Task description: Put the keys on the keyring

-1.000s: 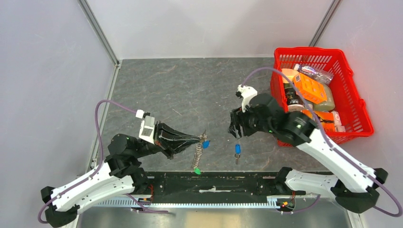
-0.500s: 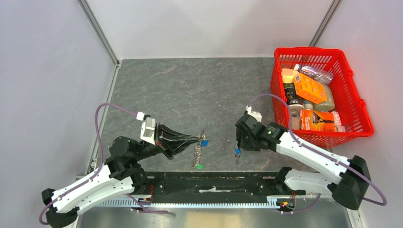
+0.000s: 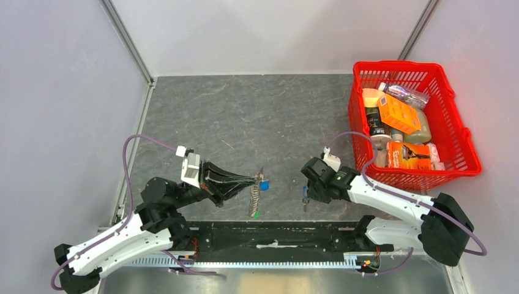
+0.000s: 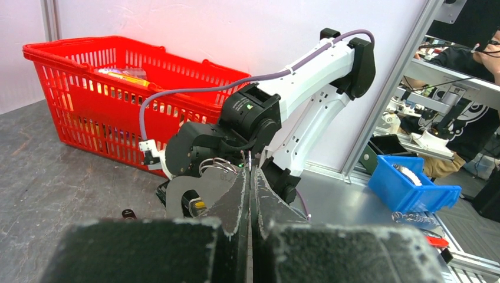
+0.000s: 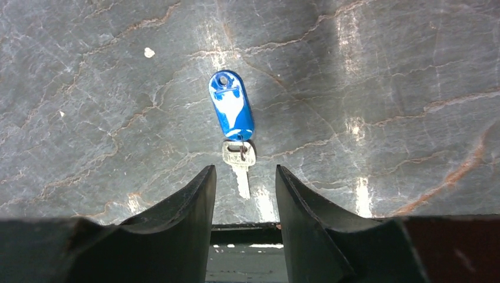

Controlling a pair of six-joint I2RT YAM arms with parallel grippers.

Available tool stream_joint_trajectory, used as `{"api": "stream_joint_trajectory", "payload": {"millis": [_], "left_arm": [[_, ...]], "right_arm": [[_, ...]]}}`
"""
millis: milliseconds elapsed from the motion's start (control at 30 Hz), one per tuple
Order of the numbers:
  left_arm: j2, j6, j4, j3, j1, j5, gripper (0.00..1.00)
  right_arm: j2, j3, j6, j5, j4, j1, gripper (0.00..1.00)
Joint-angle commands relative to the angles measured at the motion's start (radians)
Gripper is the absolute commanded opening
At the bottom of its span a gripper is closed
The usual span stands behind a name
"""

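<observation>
Keyring (image 3: 262, 178) is held off the table (image 3: 245, 110) at the tips of the left gripper (image 3: 253, 179). A twisted chain (image 3: 253, 199) hangs down from it, with a green tag (image 3: 255, 214) at the low end, near the front edge of the table. A small blue piece (image 3: 264, 185) sits at the ring; it is too small to identify.

Key (image 5: 239, 159) with a long blue cap (image 5: 231, 112) lies flat on the table, well to the right of the keyring. In the right wrist view the cap points away from the camera and the blade points toward it.

Red basket (image 3: 398, 63), full of packaged goods, stands at the far right, apart from both arms.

Left arm: raised, reaching right, fingers pressed together on the ring. The left wrist view shows only a thin wire loop (image 4: 249, 160) rising from the closed tips.

Right arm: folded low, wrist pitched down. The right gripper (image 5: 244, 183) is spread, with one finger (image 5: 188, 206) on each side of the key blade. Whether it touches the key cannot be told. From above, the right gripper hides part of the key.
</observation>
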Motion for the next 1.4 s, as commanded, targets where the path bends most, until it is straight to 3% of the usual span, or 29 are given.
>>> {"api": "stream_joint_trajectory", "payload": {"millis": [0, 1367], "left_arm": [[-0.004, 0.011, 0.058, 0.001, 0.002, -0.003, 0.02], [-0.002, 0.003, 0.067, 0.001, 0.002, 0.003, 0.02]], "right_arm": [[0.028, -0.017, 0.055, 0.029, 0.093, -0.006, 0.48], [0.057, -0.070, 0.035, -0.028, 0.128, -0.014, 0.25]]}}
